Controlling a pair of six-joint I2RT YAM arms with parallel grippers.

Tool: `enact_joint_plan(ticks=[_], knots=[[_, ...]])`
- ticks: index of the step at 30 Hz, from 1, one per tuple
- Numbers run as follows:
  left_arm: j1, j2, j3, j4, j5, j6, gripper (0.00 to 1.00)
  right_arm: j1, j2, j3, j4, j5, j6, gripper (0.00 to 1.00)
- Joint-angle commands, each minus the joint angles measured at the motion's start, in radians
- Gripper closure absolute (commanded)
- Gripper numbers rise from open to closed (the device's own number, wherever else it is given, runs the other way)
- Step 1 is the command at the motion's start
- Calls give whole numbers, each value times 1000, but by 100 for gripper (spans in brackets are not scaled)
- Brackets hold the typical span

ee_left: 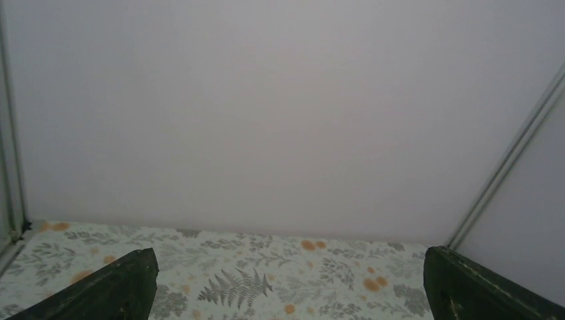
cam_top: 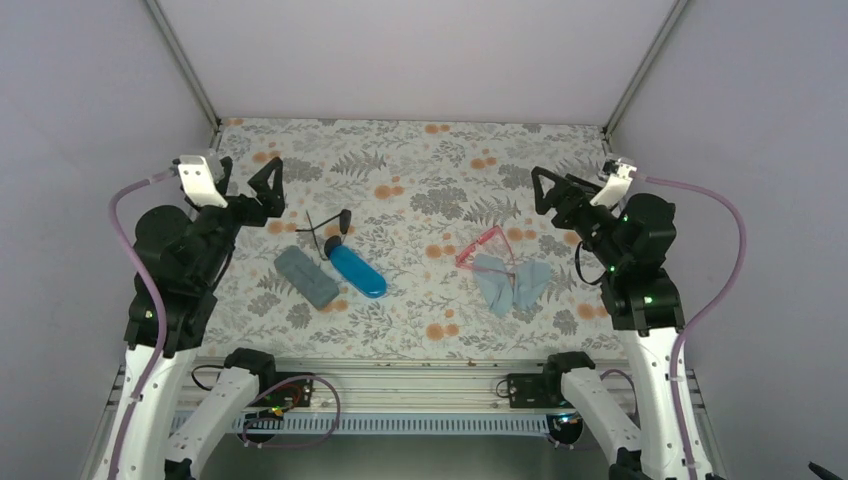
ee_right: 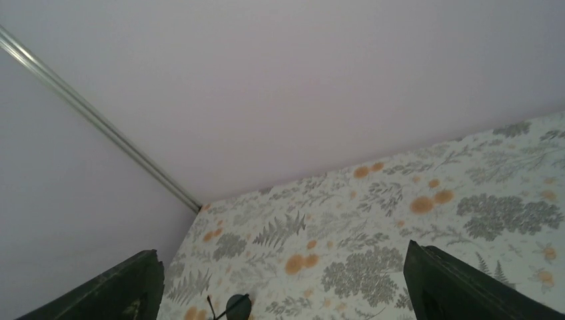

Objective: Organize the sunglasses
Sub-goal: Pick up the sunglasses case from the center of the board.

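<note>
Sunglasses: black pair [cam_top: 328, 232] sits left of centre on the surface [cam_top: 400, 170], at the far end of the blue case [cam_top: 357, 270], with the grey case [cam_top: 306, 276] beside it. Pink pair [cam_top: 482, 247] is right of centre, touching the light blue cloths [cam_top: 512, 283]. Left jaws are spread and empty — black pair lies to their right, closer to the bases. Right jaws are spread and empty — pink pair lies to their left, long axis diagonal. Black temples look splayed, hard to confirm. Each arm should take its near pair.
</note>
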Motion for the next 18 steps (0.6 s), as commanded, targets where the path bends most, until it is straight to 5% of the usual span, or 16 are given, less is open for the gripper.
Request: enact_joint_plan(ticks=[1,8,18], knots=[[11,-5,-34,66,89,-11,1,-41,4,-33,44,-183,5,9],[17,-58,-139,144,197,-43,0,-38,85,-104,57,-297,-35,16],[20,-207,-417,267,380,-61,0,294,301,-249,199,-34,6,13]])
